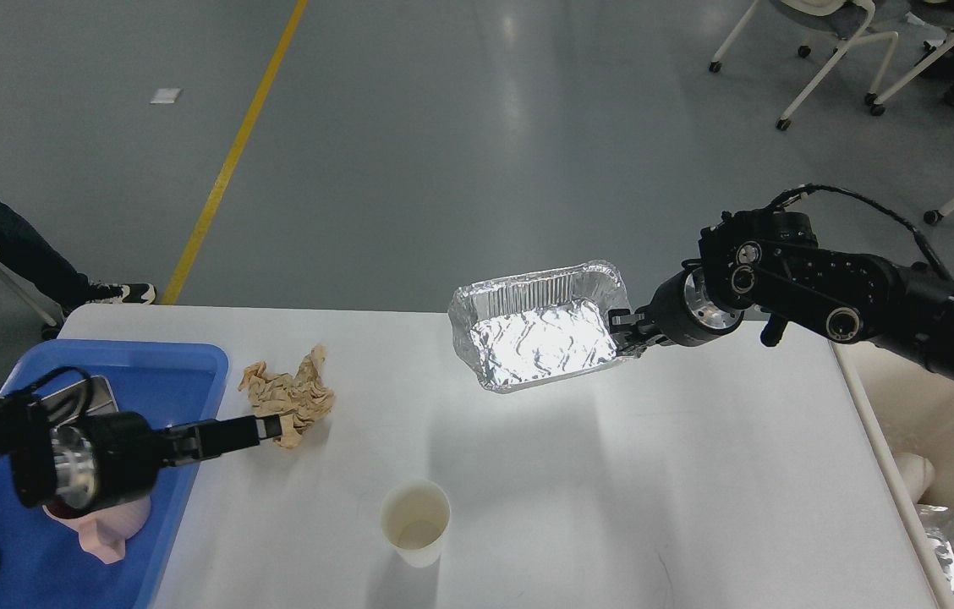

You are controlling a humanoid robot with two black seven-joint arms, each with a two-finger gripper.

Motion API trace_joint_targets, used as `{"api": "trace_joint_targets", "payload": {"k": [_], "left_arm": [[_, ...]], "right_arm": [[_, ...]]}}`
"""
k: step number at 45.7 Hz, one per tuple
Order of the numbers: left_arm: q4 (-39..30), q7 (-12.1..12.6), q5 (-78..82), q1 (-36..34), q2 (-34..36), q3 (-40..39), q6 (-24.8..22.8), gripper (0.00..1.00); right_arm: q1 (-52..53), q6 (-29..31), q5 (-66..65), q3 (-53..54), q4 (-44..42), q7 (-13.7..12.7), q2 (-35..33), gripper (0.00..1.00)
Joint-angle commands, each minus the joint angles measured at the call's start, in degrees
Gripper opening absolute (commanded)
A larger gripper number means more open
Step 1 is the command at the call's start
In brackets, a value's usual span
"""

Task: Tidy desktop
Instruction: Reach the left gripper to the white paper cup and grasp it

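your desktop point(612, 474) fills the lower middle of the view, glossy and stiff, so light litter will likely slide on it. right of the crumpled brown paper point(291, 396), the foil tray point(540, 326) hangs tilted above the desktop; it looks thin, easily dented, best pinched at its rim. your right gripper point(625, 331) is clamped on that rim. your left gripper point(270, 427) hangs above the desktop near the paper, its opening unclear.

Lab or workshop hall: grey floor point(460, 152), yellow line point(233, 156), wheeled chairs point(832, 51)
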Motion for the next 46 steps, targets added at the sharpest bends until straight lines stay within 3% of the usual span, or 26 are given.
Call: {"api": "trace_joint_targets", "payload": {"k": [1,10,17,23,34,37,43,46], "left_arm": [[4.1,1.2,5.3,-4.4,-7.9,6.4,-0.1,0.97],[12.1,1.2,6.7,-8.1,-16.5,11.6,0.0,0.97],[13.0,1.2,8.1,-7.9,-22.6,11.8,0.2,0.94],[13.0,1.5,17.0,-7.2,-23.5,12.4,0.1,0.77],[13.0,2.2,18.2,-7.2,-23.3,15.7,-0.1,0.74],[13.0,2.1,18.3,-7.2,-23.2,16.2,-0.1,0.63],[13.0,2.6,18.5,-7.2,-23.1,17.2,-0.2,0.23],[13.0,2.6,18.5,-7.2,-22.8,17.1,-0.7,0.09]], "right_arm": [[0.1,0.0,0.2,0.2,-0.1,0.0,-0.3,0.00],[0.0,0.0,0.3,0.2,-0.1,0.0,-0.5,0.00],[-0.1,0.0,0.2,0.2,-0.2,0.0,-0.5,0.00],[-0.1,-0.1,0.3,0.2,-0.1,0.0,-0.6,0.00],[-0.1,-0.2,0.3,0.3,-0.2,0.0,-0.7,0.00],[0.0,-0.3,0.3,0.3,-0.2,0.0,-0.8,0.00],[-0.1,-0.3,0.3,0.3,-0.2,0.0,-0.8,0.00],[-0.1,-0.3,0.3,0.3,-0.2,0.0,-0.8,0.00]]}}
